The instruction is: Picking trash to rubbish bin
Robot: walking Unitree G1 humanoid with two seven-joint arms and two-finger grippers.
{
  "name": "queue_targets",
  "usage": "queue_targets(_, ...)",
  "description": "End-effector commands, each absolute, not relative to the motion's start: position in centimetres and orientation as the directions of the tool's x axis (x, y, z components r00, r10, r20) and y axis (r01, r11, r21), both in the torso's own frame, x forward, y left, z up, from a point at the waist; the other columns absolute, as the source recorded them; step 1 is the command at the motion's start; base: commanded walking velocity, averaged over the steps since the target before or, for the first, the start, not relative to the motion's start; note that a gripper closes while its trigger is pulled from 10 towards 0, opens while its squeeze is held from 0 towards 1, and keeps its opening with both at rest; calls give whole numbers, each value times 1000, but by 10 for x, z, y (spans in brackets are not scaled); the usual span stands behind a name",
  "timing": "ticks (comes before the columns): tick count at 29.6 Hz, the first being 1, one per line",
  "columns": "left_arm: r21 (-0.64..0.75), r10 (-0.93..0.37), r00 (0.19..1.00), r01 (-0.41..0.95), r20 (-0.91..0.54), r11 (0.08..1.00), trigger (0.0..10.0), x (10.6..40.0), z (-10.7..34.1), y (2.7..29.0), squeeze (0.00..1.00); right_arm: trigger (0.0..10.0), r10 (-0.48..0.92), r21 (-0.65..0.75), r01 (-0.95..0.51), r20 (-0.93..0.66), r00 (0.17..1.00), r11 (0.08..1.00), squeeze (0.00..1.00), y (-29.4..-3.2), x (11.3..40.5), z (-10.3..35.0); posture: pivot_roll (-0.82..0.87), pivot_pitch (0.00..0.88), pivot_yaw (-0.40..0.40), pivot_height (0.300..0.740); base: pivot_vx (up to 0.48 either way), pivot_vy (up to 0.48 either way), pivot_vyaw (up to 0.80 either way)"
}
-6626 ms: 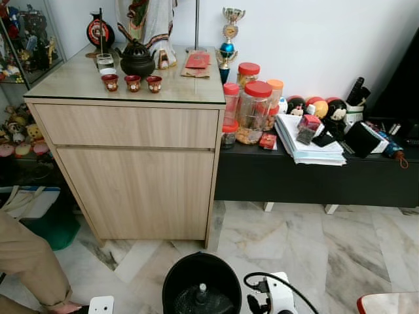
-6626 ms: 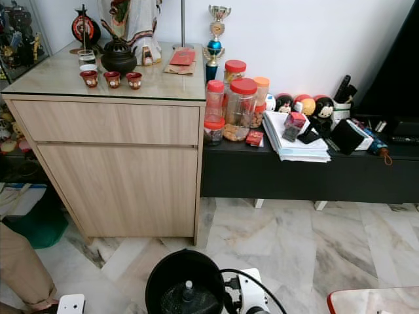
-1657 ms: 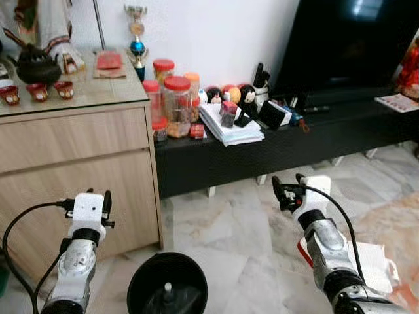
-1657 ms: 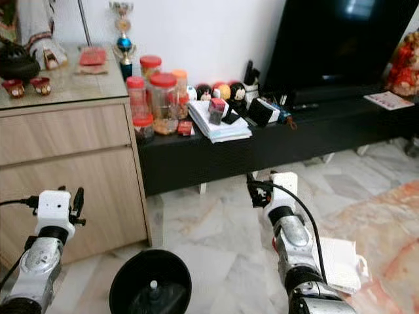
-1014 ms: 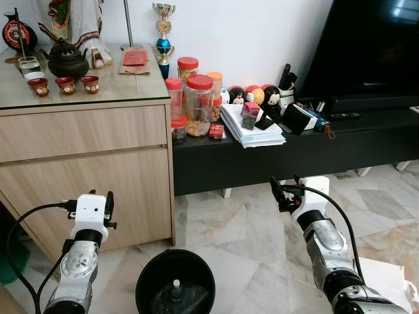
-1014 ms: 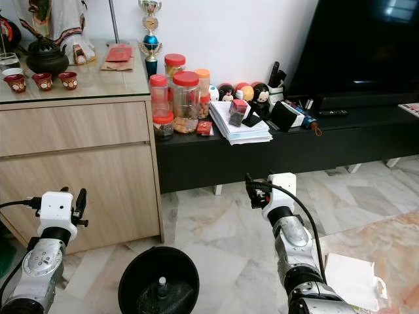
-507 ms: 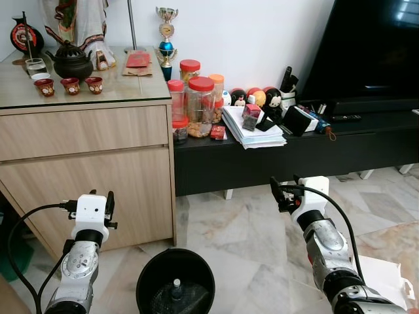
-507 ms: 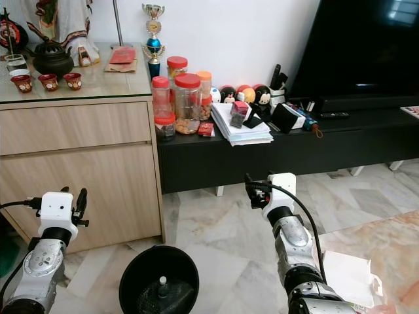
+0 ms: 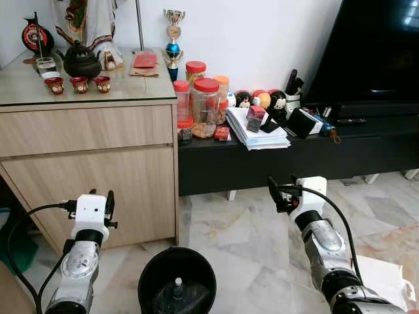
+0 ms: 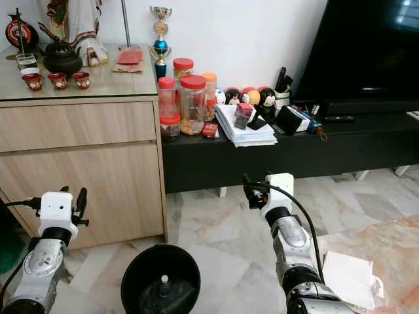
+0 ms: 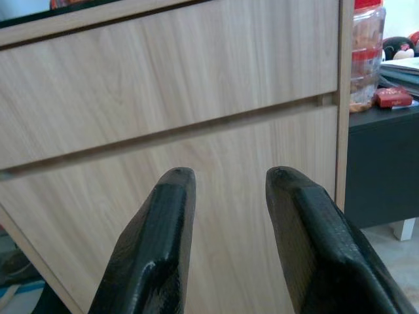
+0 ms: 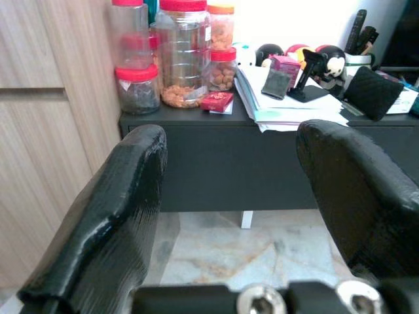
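Note:
A black round rubbish bin [image 9: 177, 282] stands on the marble floor just below me, between my two arms, with a small clear bottle [image 9: 175, 286] lying inside. A crumpled white bag or paper [image 10: 350, 278] lies on a pinkish tabletop at the lower right, beside my right forearm. My left gripper [image 9: 108, 197] is raised in front of the wooden cabinet, open and holding nothing [image 11: 229, 176]. My right gripper [image 9: 281, 190] is held up over the floor and faces the black bench, also open and holding nothing [image 12: 232, 131].
A light wooden cabinet [image 9: 91, 140] with a teapot and small cups on top stands at left. A low black bench [image 9: 366, 150] along the wall carries red-lidded jars [image 9: 205, 108], a paper stack [image 9: 262, 136] and small toys. A dark TV [image 9: 380, 52] stands at right.
Both arms have come up into view since the earliest frames. The camera has swung about and lately turned slightly left. The grippers keep the same open pose.

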State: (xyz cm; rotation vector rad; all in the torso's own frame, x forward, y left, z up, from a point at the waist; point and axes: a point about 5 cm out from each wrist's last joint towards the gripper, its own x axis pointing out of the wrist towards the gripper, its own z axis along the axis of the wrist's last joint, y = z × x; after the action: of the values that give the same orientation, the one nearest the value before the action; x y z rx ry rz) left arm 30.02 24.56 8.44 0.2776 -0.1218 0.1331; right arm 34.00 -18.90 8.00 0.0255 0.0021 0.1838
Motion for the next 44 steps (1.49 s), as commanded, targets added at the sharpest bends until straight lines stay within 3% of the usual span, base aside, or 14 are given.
queue_targets(1, 253, 105, 982, -142, 155, 957, 10000, 301, 87, 243, 0, 10000, 186, 17, -186, 13, 982, 982, 0, -189, 343, 85, 63, 11, -91, 740, -349, 0, 0)
queue_targets(12, 250, 100, 982, -138, 159, 958, 10000, 302, 88, 242, 0, 10000, 195, 14, -195, 4, 981, 981, 0, -186, 343, 83, 66, 9, -92, 740, -269, 0, 0)
queue_targets(44, 254, 117, 972, -168, 202, 952, 10000, 303, 98, 243, 0, 10000, 244, 14, -245, 50, 968, 969, 0, -172, 349, 94, 62, 5, -93, 740, 0, 0, 0)
